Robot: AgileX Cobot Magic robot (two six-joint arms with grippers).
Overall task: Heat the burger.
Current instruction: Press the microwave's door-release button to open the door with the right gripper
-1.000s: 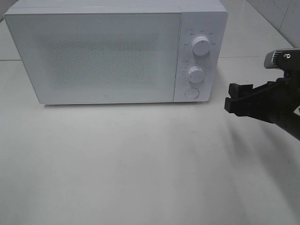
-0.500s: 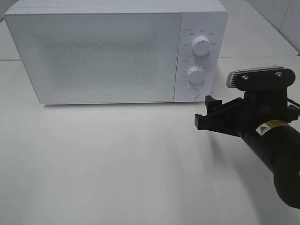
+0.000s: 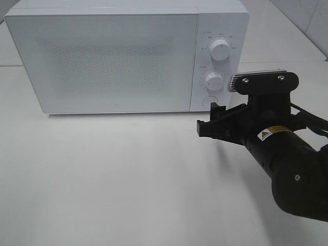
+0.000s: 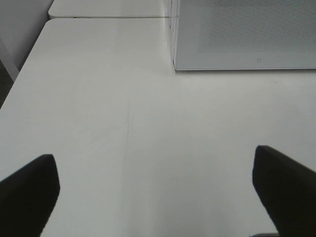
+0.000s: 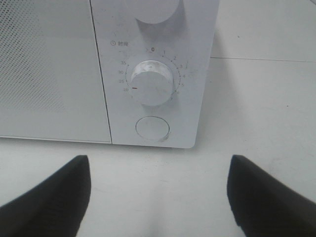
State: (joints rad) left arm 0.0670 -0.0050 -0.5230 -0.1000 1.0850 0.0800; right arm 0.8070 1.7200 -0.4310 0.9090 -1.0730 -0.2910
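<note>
Microwave [image 3: 118, 56] sits on the white table [image 3: 128, 174] with its door [image 3: 102, 61] shut. The burger cannot be seen in any picture. It may be behind the shut door, but the door does not let anyone see in, so that is only a guess.

A second ago the right claw [image 3: 211, 122] was far out at the right side of the high view. Half a second ago it was closer. Now it has come right up to the front of the microwave, on the side with the knobs. Its tip is just in front of the round button [image 5: 152, 127], which is under the lower knob [image 5: 152, 82]. It does not look like it is touching yet. The right claw's two fingers are spread wide and hold nothing.

The door and the knobs look the same as before.

The left claw [image 4: 154, 158] does not show in the high view. Its own camera shows it wide open too, with nothing in it, over bare table and well back from the door.

So the right arm looks ready to work the controls. It may push the button or turn the lower knob. Which one, the pictures cannot tell.
</note>
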